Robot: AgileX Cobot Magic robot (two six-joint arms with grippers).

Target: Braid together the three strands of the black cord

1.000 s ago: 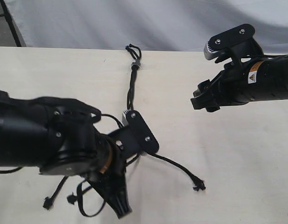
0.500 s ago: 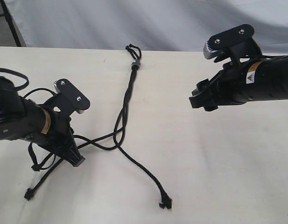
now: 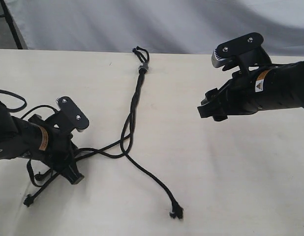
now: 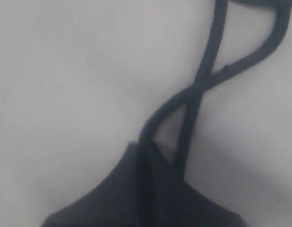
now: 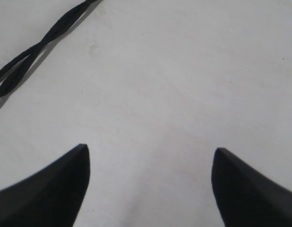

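The black cord lies on the pale table, bound by a small grey band [image 3: 143,66] with short loops at the far end. Below the band its twisted part [image 3: 136,96] [image 5: 42,42] runs toward the front. One strand [image 3: 152,182] trails to the front right and ends in a knotted tip [image 3: 175,213]. The other two strands [image 3: 100,150] [image 4: 202,80] cross and lead left into my left gripper [image 3: 73,176] [image 4: 158,163], which is shut on at least one of them. Their tips [image 3: 29,200] lie beside that arm. My right gripper [image 3: 207,110] [image 5: 150,156] hangs open and empty to the right of the cord.
A grey cloth backdrop [image 3: 157,24] rises behind the table's far edge. The left arm's own black cable [image 3: 9,101] loops at the left edge. Bare tabletop [image 3: 240,172] stretches under and in front of the right gripper.
My left arm has swung from the front middle to the left, drawing two strands with it. The free strand's tip slid toward the front. The right gripper stayed almost still.
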